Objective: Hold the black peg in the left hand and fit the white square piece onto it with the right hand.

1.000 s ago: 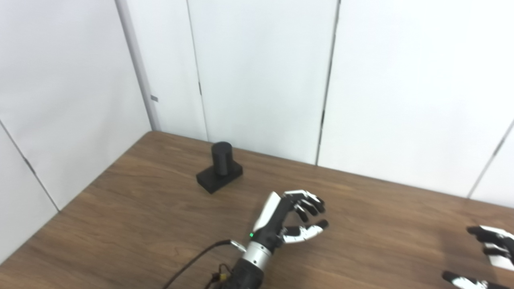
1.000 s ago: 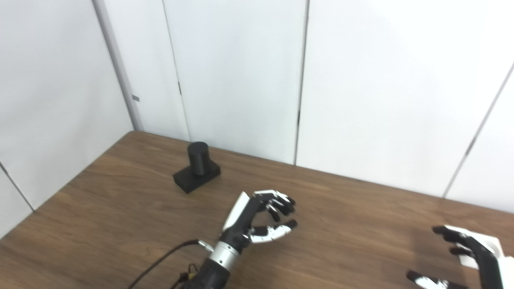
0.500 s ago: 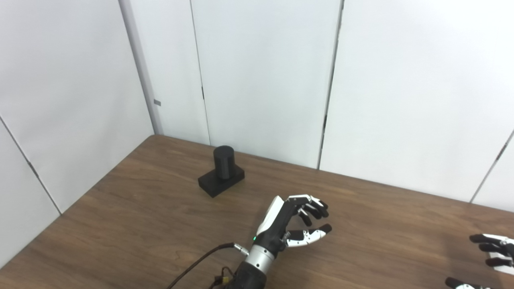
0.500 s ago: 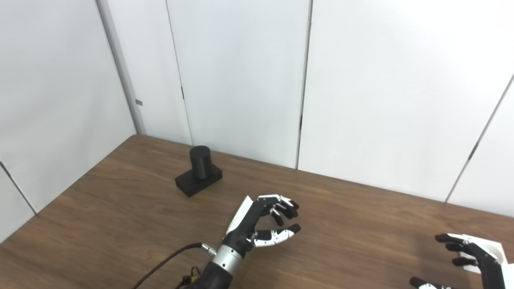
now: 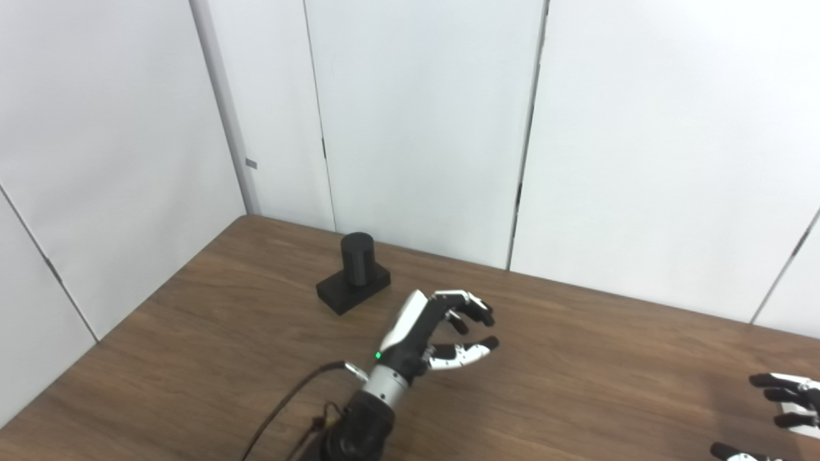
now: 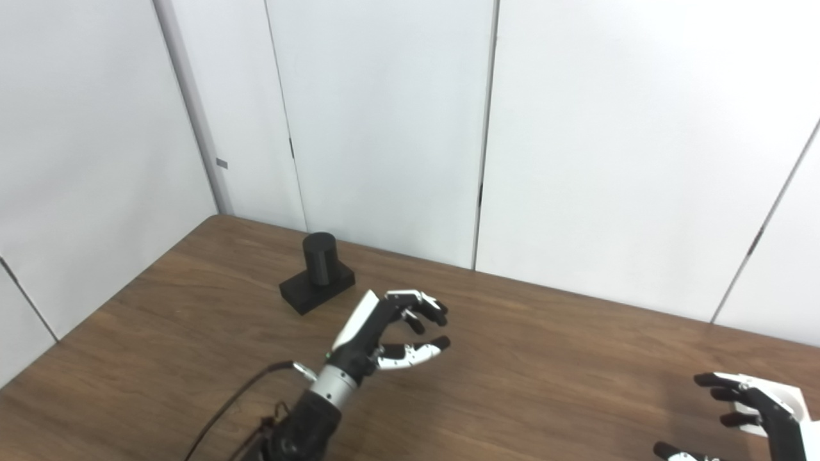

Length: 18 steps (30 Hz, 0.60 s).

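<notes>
The black peg [image 5: 356,258], a round post on a flat black base, stands on the wooden table [image 5: 192,339] near the back left corner. My left hand [image 5: 442,333] is open and empty, fingers curled loosely, hovering right of and nearer than the peg. It also shows in the right eye view [image 6: 394,333]. My right hand [image 6: 746,410] is open at the bottom right, fingers spread over the white square piece [image 6: 787,396], which lies on the table and is partly hidden behind the fingers.
White wall panels [image 5: 416,115] close off the table at the back and left. A black cable [image 5: 288,410] runs from my left wrist to the bottom edge.
My left hand has moved left and a little farther back, toward the peg. The right hand has hardly moved. The camera shifted slightly between the oldest frames and now.
</notes>
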Available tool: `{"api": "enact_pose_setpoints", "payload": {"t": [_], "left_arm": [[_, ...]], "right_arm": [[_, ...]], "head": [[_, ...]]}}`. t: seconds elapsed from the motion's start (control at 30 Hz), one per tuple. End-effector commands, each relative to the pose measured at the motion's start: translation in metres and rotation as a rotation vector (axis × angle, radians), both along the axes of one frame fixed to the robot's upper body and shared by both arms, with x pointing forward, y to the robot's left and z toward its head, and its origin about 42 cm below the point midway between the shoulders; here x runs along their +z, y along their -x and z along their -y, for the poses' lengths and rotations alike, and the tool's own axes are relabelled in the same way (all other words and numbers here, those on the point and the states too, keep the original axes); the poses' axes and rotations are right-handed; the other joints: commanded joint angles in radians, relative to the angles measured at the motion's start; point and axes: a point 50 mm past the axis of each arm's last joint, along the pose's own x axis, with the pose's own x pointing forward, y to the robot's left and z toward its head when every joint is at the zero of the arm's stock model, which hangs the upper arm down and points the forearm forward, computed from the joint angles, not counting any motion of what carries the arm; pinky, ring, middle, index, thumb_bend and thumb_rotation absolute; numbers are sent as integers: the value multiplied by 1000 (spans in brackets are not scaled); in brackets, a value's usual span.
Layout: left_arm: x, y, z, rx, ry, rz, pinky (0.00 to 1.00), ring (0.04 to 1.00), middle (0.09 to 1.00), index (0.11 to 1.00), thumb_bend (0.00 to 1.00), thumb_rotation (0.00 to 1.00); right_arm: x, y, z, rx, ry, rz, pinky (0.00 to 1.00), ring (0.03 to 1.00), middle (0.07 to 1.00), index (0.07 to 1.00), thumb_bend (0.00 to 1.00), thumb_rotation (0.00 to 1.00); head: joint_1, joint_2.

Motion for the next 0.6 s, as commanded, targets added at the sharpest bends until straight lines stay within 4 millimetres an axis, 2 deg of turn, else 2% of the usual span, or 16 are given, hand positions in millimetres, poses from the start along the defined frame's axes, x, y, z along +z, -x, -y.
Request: {"api": "enact_pose_setpoints", "payload": {"t": [0.0,0.27,0.33,0.57], "left_arm": [[40,-13,-4,1,-27,118,553,656,684,649,793,88],[68,-16,-33,89,-75,148,571,688,714,672,848,60],[74,-15,-38,119,-85,149,560,685,715,674,845,88],[89,-19,-60,203,-128,174,533,660,720,698,814,67]], "right_arm": [[16,-7,1,17,5,81,513,672,702,626,649,0],[17,-7,2,15,7,84,496,664,701,620,650,0],[18,-7,2,13,8,81,496,664,701,620,653,0],[18,-7,2,13,4,76,493,664,703,623,647,0]], "head": [[0,1],[6,0],[8,3],[9,2]]}}
